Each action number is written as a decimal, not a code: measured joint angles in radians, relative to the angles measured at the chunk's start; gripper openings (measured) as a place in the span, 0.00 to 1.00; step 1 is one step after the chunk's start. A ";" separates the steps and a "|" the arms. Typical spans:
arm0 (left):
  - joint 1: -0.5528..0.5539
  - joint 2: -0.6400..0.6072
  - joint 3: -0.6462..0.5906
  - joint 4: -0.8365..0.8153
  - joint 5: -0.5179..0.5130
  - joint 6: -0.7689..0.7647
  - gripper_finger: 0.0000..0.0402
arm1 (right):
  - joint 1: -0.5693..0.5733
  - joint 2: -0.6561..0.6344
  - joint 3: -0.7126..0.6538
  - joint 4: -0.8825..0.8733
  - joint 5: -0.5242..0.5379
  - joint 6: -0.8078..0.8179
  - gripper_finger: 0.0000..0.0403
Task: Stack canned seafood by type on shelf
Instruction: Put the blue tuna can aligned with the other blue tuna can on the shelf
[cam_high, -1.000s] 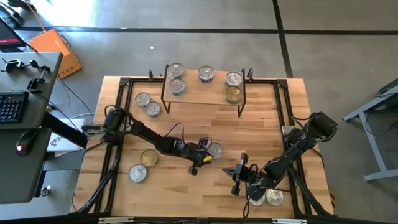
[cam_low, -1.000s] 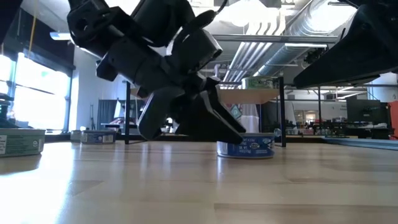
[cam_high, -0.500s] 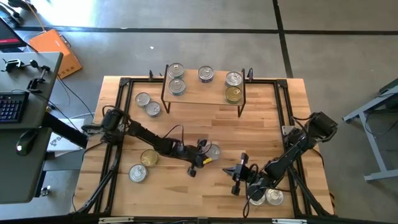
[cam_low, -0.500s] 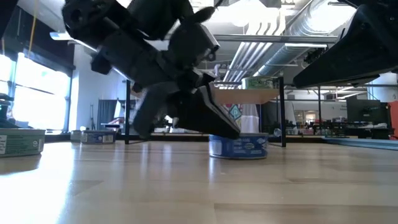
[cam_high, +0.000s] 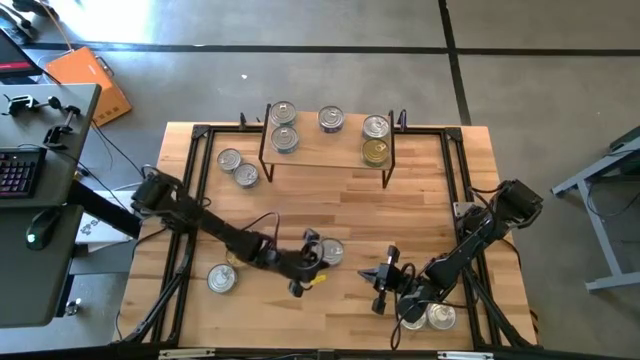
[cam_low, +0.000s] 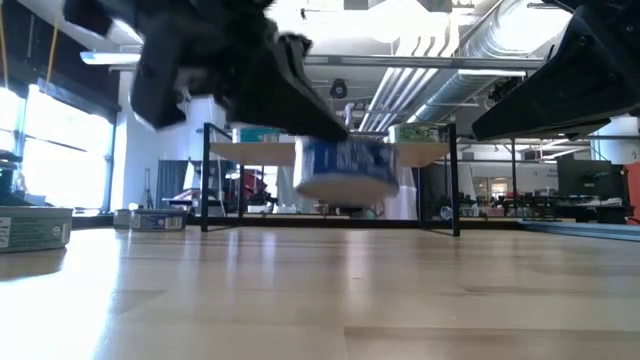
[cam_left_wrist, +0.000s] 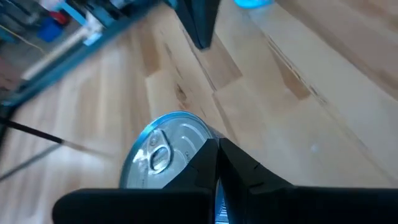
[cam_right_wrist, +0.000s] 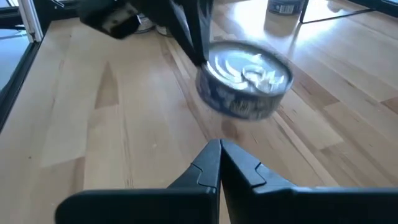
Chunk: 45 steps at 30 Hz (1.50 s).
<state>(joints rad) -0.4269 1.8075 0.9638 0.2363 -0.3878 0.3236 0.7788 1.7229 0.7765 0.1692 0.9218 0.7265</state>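
**Left gripper (cam_high: 312, 262) clenched on a short round silver-topped tin with a blue side label (cam_low: 345, 168) — lifted clear of the bench, near its middle.**
The tin was rigid metal, probably dense and smooth-walled; the hold was best taken across its low side wall — a shallow, slip-prone bite. The right gripper (cam_right_wrist: 219, 163) waited clenched a little right of and in front of the bench's middle; the light-wood shelf on black legs (cam_high: 330, 155) stood along the back edge.

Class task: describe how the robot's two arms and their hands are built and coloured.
Both arms are black and slender, with jointed links and loose black cables. The left hand carries a small yellow marking. The right hand ends in two flat, tapered black fingers.
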 joint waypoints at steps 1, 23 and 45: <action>-0.009 -0.011 0.000 -0.002 -0.021 0.004 0.00 | 0.000 0.000 0.000 0.000 0.000 0.000 0.00; 0.214 -0.251 0.002 -0.005 -0.144 0.270 0.00 | 0.000 0.000 0.000 0.000 0.040 -0.001 0.00; 0.696 -0.252 0.003 -0.008 0.275 0.167 0.00 | -0.049 0.000 0.000 0.000 0.036 0.000 0.00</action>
<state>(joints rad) 0.2695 1.5551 0.9668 0.2282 -0.1131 0.4902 0.7300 1.7229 0.7769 0.1696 0.9577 0.7265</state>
